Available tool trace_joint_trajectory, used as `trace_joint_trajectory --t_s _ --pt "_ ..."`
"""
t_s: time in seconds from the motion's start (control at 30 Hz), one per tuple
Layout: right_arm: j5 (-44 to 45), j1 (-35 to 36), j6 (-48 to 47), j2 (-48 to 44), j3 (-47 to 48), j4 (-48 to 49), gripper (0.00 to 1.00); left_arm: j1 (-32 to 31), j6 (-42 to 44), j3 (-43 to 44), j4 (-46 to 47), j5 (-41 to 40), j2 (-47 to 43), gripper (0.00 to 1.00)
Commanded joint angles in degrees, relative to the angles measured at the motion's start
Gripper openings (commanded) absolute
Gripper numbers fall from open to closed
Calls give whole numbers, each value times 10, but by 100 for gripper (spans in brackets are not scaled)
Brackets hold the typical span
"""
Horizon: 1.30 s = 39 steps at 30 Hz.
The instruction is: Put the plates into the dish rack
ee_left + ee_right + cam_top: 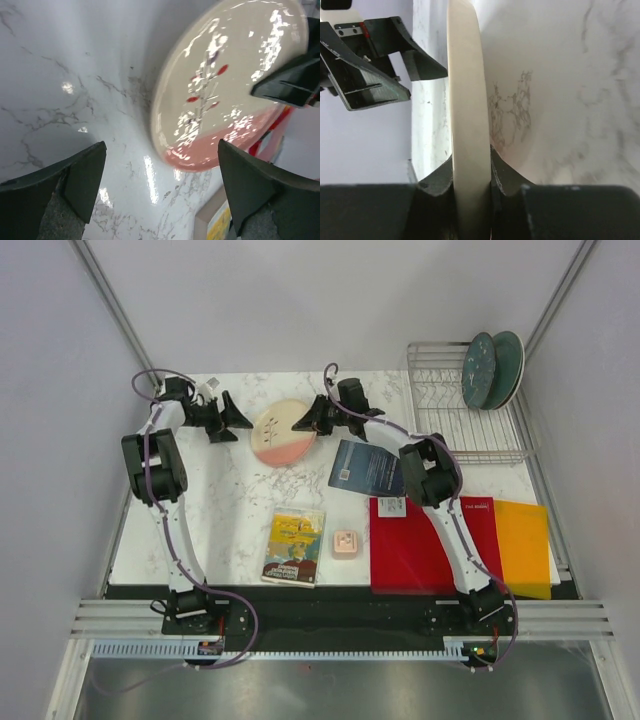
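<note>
At upper centre, the plate [281, 435] is clamped at its rim by the right hand [302, 426], the rack [445, 426] lying toward upper right; the left hand [238, 420] is held open.

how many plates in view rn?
3. One cream-and-pink plate, rim clamped in the right gripper, mid-table. Two standing on edge in the dish rack at back right: a dark teal plate, and a grey-green plate partly behind it. Another could be hidden behind them.

Your right gripper [300, 426] is pinching the plate [275, 436] by its rim — your left gripper [238, 425] is hovering alongside, jaws spread wide.
</note>
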Motion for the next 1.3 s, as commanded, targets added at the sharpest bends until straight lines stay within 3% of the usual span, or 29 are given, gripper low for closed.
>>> trace_joint_trajectory --t_s 0.0,0.13,0.27,0.43,0.6,1.27 --pt "77 -63 -190 -114 59 -165 0 2 39 -14 -14 -152 -60 100" --pt "153 -108 -322 -195 109 -227 0 -7 42 -23 -13 -212 -94 100" --pt "230 -147 -408 -252 121 -259 0 -56 80 -38 -12 -254 -142 100" --pt "300 -216 -469 -299 136 -273 0 -130 101 -24 -6 -296 -173 100" --pt "356 -263 -547 -325 131 -281 0 -177 69 -23 12 -299 -186 100" --pt "463 -319 -621 -267 143 -267 0 -201 79 -96 17 -314 -242 100"
